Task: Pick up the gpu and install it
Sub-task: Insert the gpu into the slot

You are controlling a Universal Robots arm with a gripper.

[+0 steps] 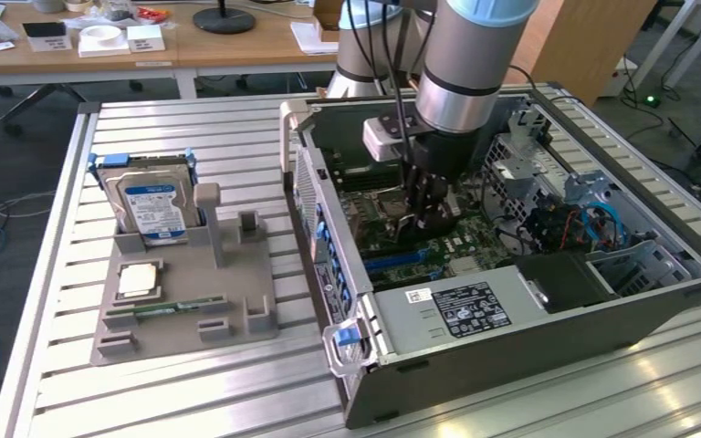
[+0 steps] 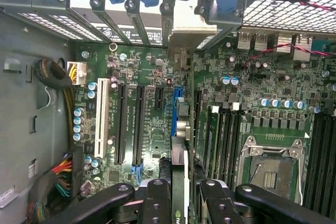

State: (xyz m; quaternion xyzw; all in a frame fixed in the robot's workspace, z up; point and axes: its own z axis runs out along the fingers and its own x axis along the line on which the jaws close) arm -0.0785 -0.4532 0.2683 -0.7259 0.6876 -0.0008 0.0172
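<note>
The black-fingered gripper (image 2: 181, 205) clamps the thin green-board gpu (image 2: 178, 166) edge-on along the blue motherboard slot (image 2: 174, 109). Any tilt could jam the card instead of seating it.

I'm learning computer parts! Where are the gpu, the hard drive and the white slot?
gpu (image 2: 179, 182): wrist view, its thin edge.
hard drive (image 1: 153, 208): exterior view, its blue label.
white slot (image 2: 101, 116): wrist view, its middle.

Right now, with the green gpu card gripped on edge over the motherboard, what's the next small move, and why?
Probably ease straight down: the gripper holds the green gpu card edge-on above the blue motherboard slot, apparently lined up but not visibly seated.
</note>
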